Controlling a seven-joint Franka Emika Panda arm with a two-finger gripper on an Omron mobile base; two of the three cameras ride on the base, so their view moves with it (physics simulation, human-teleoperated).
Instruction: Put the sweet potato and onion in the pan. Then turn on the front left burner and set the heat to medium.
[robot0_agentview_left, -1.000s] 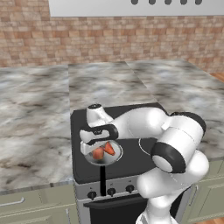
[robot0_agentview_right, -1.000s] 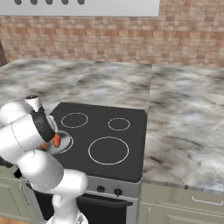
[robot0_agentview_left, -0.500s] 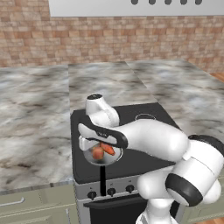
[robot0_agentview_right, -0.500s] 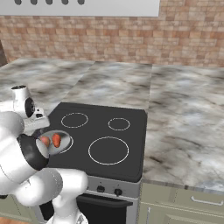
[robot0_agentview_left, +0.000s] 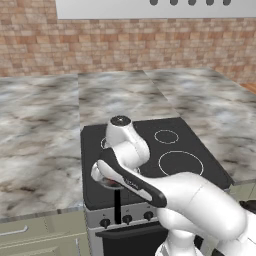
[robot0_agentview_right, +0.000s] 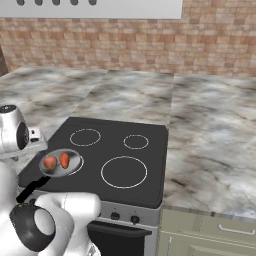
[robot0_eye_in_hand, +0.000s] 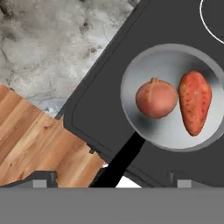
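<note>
While I watch the hand view, onion (robot0_eye_in_hand: 156, 98) lies at 9 o'clock of sweet potato (robot0_eye_in_hand: 194, 101) in pan (robot0_eye_in_hand: 144, 74) | gripper (robot0_eye_in_hand: 112, 179) spread wide, holding nothing

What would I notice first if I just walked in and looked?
Probably the shiny silver pan at the front left of the black stovetop, with a round onion and an orange-red sweet potato lying side by side in it. Next, the big white robot arm bending over the stove, its open hand above the pan's black handle.
</note>
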